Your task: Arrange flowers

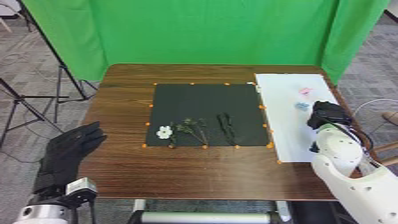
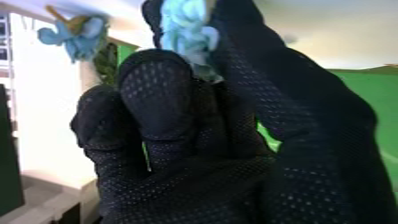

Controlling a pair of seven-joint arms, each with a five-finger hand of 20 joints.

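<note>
Flowers (image 1: 164, 132) lie on blk mat (image 1: 204, 100), stems twd robot.

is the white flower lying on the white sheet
No, the white flower lies on the black mat, near its left edge.

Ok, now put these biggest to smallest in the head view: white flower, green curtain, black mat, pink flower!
1. Green curtain, by far the biggest
2. Black mat
3. White flower
4. Pink flower, a bit smaller than the white one
</note>
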